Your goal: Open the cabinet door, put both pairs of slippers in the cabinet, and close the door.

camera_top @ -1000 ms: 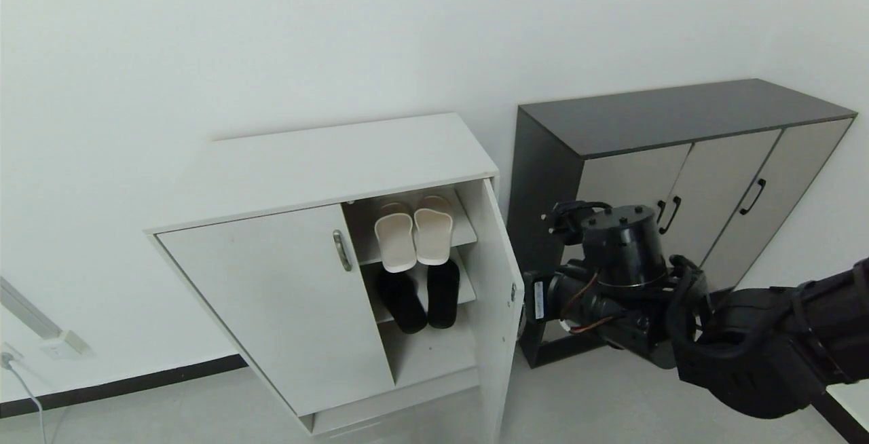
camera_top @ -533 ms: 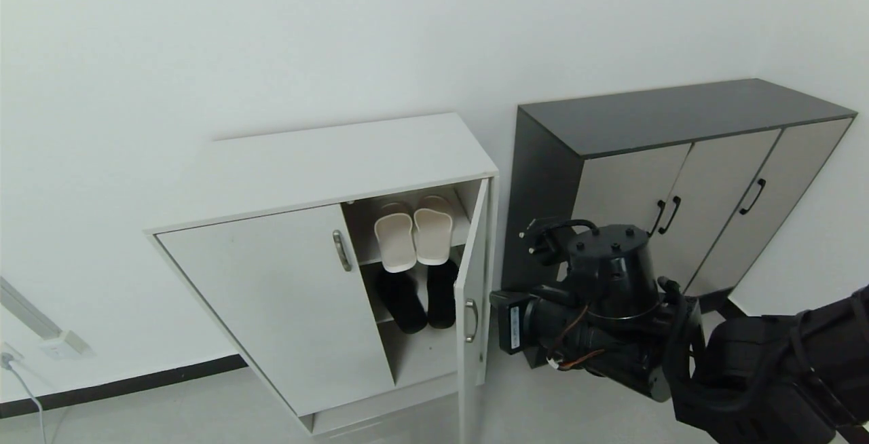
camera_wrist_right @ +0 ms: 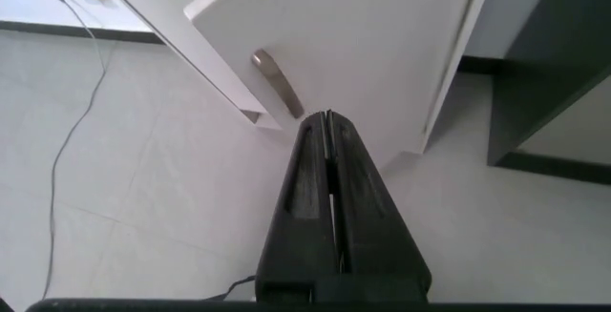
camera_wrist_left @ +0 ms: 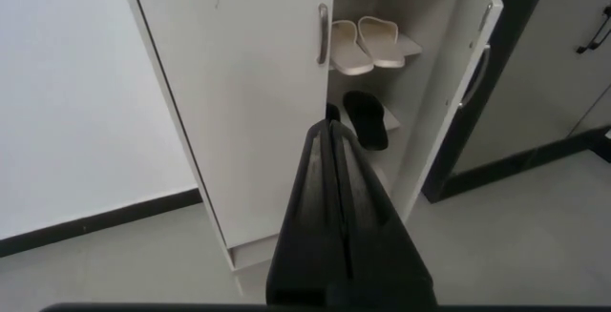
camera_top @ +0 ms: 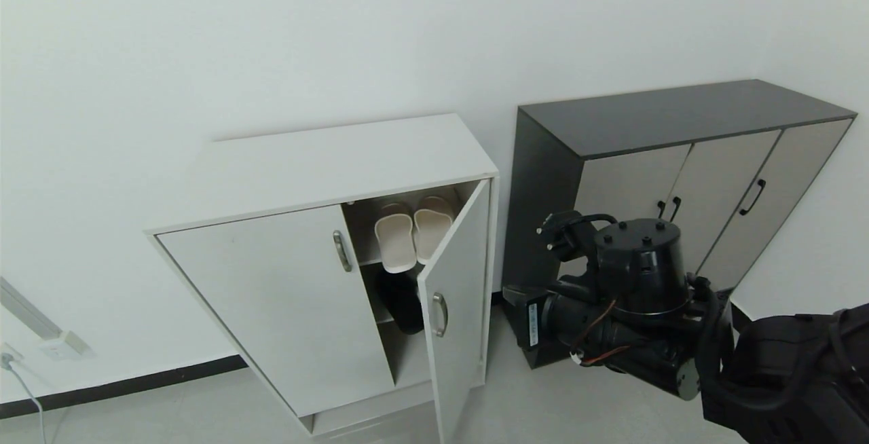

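Note:
The white cabinet (camera_top: 339, 159) stands against the wall with its left door (camera_top: 271, 294) closed. Its right door (camera_top: 455, 281) hangs partly open, its outer face and metal handle (camera_top: 440, 313) turned toward me. Beige slippers (camera_top: 411, 230) lie on the upper shelf and black slippers (camera_top: 400, 305) on the shelf below, half hidden by the door. My right gripper (camera_wrist_right: 327, 116) is shut and empty, its tip close to the door's outer face just below the handle (camera_wrist_right: 277, 83). My left gripper (camera_wrist_left: 329, 126) is shut and empty, held in front of the cabinet, level with the black slippers (camera_wrist_left: 366, 119).
A dark cabinet (camera_top: 679, 118) with grey doors stands right beside the white one, close behind my right arm. A wall socket (camera_top: 61, 345) and cable (camera_wrist_right: 76, 112) are at the far left. Grey tiled floor (camera_top: 204, 410) lies in front.
The right door has swung further toward closed, from edge-on to showing its outer face and handle. My right arm pushed left, then drew back slightly to the right.

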Available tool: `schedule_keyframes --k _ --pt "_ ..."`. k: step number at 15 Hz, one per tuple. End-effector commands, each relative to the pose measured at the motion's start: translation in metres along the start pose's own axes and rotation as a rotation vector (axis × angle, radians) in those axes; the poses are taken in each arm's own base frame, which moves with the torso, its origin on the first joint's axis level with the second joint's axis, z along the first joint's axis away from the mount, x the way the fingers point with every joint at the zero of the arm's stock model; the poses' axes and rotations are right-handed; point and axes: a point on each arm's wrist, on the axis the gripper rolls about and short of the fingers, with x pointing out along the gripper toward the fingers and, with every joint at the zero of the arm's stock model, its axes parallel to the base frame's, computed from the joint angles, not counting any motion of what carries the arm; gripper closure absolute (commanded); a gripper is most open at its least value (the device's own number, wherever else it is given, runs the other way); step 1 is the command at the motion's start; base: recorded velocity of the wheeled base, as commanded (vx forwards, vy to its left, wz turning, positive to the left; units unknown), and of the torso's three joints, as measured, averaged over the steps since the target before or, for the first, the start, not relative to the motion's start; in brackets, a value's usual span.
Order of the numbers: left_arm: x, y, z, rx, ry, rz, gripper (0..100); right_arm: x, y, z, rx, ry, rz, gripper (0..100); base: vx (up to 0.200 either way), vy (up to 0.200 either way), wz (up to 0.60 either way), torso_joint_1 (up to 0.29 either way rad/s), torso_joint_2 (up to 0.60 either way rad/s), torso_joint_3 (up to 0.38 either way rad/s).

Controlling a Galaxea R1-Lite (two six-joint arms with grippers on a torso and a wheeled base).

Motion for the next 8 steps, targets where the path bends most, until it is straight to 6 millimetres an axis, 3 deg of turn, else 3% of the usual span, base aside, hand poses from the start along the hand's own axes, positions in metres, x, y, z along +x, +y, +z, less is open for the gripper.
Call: schedule_keyframes --k 1,6,8 --pt "0.0000 0.0000 0.0000 0.000 0.000 0.000 100 -0.0019 0.0001 0.0005 -0.009 -0.004 0.001 100 0.000 0.000 0.60 -0.002 0.01 0.002" --pt "0.0000 0.0000 0.0000 0.000 0.000 0.000 100 -0.0017 -0.0013 -0.0010 -0.021 0.000 -0.004 100 0.000 0.000 0.60 -0.001 0.00 0.003" --pt "0.0000 0.0000 0.0000 0.001 0.000 0.000 100 -0.0027 -0.0040 -0.0008 -0.023 -0.001 -0.008 100 0.000 0.000 0.00 0.000 0.00 0.000"
